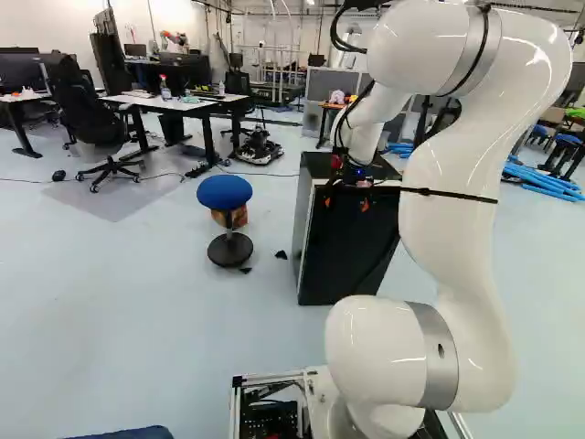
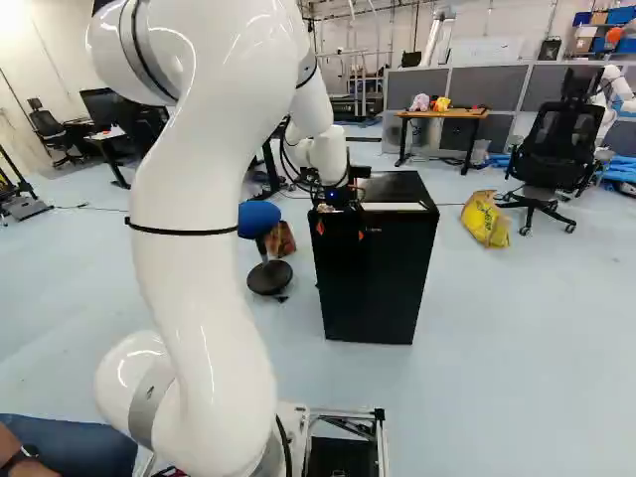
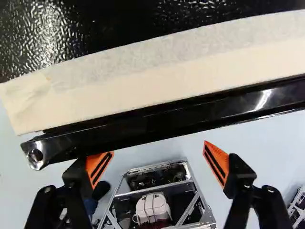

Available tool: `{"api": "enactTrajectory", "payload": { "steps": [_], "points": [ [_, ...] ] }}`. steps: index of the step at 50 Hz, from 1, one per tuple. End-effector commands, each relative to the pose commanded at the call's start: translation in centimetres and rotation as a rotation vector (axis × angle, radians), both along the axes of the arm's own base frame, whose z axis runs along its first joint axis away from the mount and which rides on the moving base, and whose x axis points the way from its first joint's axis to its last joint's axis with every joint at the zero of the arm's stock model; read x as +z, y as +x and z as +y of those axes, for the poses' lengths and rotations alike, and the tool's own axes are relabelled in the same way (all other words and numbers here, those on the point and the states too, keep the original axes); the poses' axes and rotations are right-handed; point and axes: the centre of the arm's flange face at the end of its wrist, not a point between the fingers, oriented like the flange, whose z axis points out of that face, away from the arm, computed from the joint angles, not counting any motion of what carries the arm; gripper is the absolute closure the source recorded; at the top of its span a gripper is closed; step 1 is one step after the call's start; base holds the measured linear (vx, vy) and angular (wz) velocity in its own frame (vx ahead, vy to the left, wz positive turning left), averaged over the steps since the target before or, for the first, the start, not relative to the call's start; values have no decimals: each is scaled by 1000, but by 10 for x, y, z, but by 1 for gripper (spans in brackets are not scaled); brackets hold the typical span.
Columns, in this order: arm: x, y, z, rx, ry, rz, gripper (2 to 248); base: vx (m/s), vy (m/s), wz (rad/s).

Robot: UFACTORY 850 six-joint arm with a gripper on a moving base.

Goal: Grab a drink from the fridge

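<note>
Judge as lining up to open the fridge (image 2: 373,273), standing black and apparently closed. No drink in sight; presumably inside the fridge, but cannot confirm. Read the end effector (image 3: 158,148) as wide open at the fridge's front top edge, towards its left end, holding nothing. Note one finger right by the door edge (image 3: 190,117) near the fridge's corner, the other, with its orange pad (image 3: 217,162), out in front of the fridge. Cannot tell contact.

Main worry: slanted approach to the fridge's edge. Could catch with one finger only, then slip off the corner under pull. Could also close on air, for want of reach over the fridge's front.

Mind the pale tape (image 3: 167,71) along the fridge's top. If snagged, could peel, bunch under a finger and spoil the hold.

Against a stiff door seal, could drag or tip the whole fridge. Cannot tell the hinge side; might pull the wrong way. Leave swing room between the fridge and the base frame (image 2: 382,437). Watch for knocking the blue stool (image 1: 225,191), left of the fridge.
</note>
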Motion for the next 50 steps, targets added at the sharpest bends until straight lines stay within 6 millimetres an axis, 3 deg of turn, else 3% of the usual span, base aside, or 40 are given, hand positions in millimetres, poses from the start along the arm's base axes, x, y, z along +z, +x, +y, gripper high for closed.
{"api": "enactTrajectory", "payload": {
  "steps": [33, 50],
  "points": [
    [1, 5, -3, 23, -35, -60, 3, 0, 0, 0],
    [2, -16, -1, 17, -31, -44, 3, 0, 0, 0]
  ]
}}
